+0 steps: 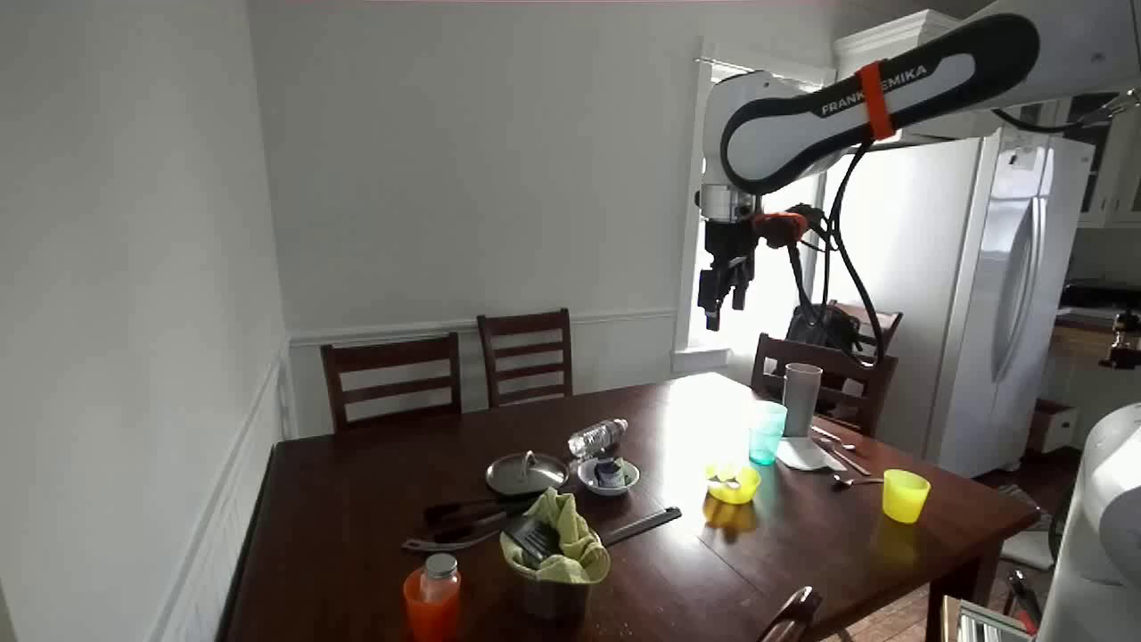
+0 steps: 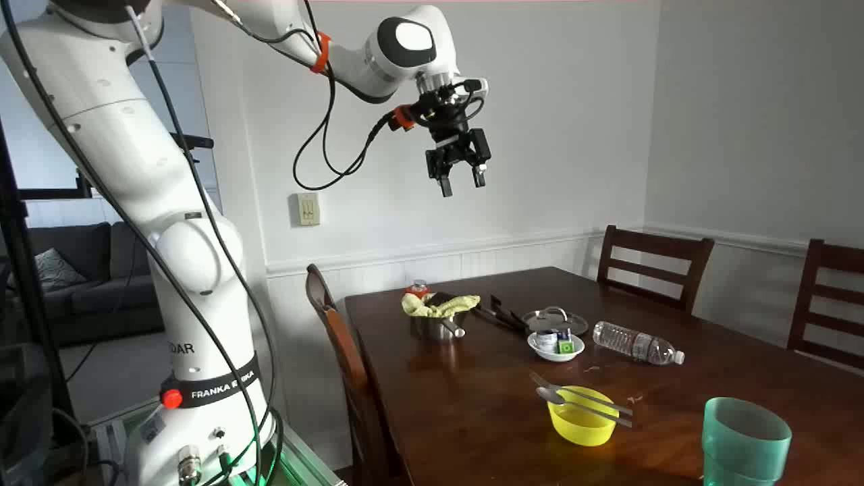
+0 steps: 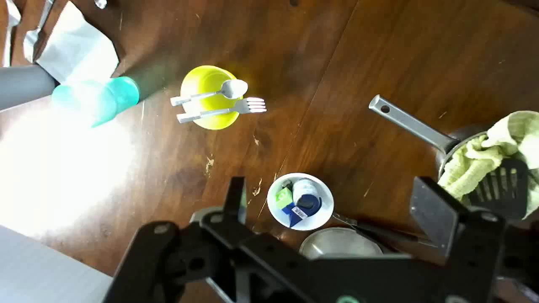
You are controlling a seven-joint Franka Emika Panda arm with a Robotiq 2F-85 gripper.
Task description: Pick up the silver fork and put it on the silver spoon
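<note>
A silver fork [image 3: 246,106] and a silver spoon [image 3: 234,89] lie side by side across the yellow bowl [image 3: 198,75], handles pointing the same way. In an exterior view the fork [image 2: 594,399] and spoon [image 2: 550,395] rest on the rim of the yellow bowl [image 2: 582,432]. In the wrist view another fork [image 3: 31,41] and spoon [image 3: 13,17] lie on the table near a white napkin. My gripper [image 3: 334,204] is open and empty, its fingers wide apart. In both exterior views the gripper [image 1: 726,303] [image 2: 463,182] hangs high above the table, well away from the cutlery.
A white dish [image 3: 324,214] with small packages stands near a pot lid [image 3: 341,242]. A pot [image 3: 446,153] with a cloth and spatula has its handle sticking out. A teal cup, a grey cup [image 1: 801,397], a bottle [image 1: 595,439] and another yellow cup [image 1: 905,496] stand around.
</note>
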